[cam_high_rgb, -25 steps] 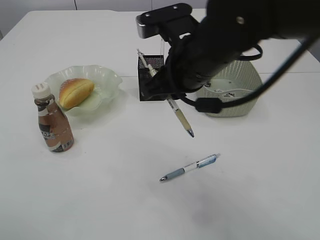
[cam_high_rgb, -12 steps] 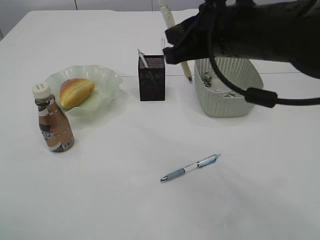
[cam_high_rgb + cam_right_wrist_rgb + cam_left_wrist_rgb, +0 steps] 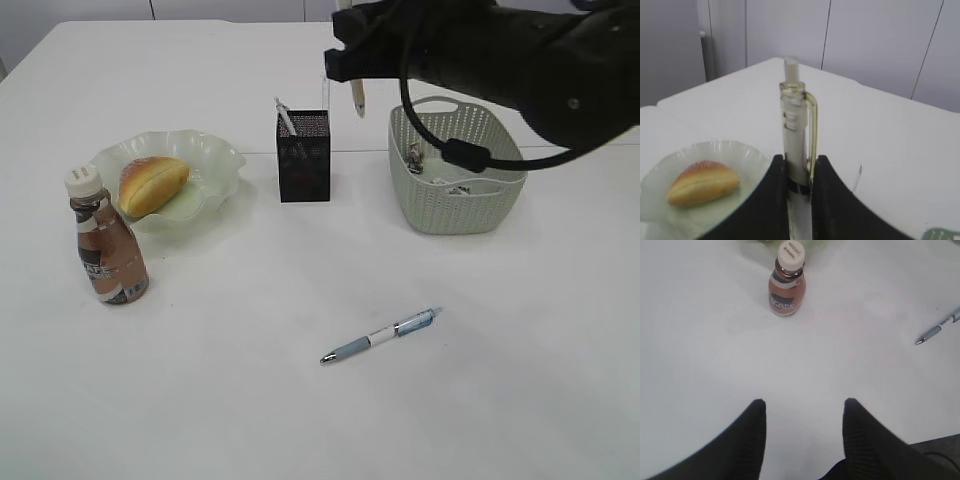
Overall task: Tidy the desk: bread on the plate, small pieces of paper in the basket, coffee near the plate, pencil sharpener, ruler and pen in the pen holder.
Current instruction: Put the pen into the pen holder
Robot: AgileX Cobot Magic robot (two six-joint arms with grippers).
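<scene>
While pinched between the two black fingers of the right gripper (image 3: 799,172), cream-barrelled pen (image 3: 798,150) stands upright, clicker end up; in the exterior view, same pen (image 3: 356,95) hangs tip-down at top centre, above and just right of the pen holder.

Largest first:
- Basket (image 3: 455,205), right of centre, sage green; small scraps inside, too small to identify.
- Plate (image 3: 215,160), left of centre, ruffled pale green; holds bread (image 3: 152,184), also seen lower left in the right wrist view (image 3: 702,182).
- Coffee (image 3: 105,240), far left, upright on the table, just below and left of the plate, near it; upper centre in the left wrist view (image 3: 787,282).
- Pen holder (image 3: 304,160), upper centre, black mesh; one white pen leaning out of its left corner, possibly a clear ruler upright at its right edge, hard to tell.
- Blue-grip pen (image 3: 380,335), lower centre, lying flat and slanted, well apart from everything.

Left gripper (image 3: 802,407): fingers spread, grasping nothing, over bare table at the bottom of its own view.
</scene>
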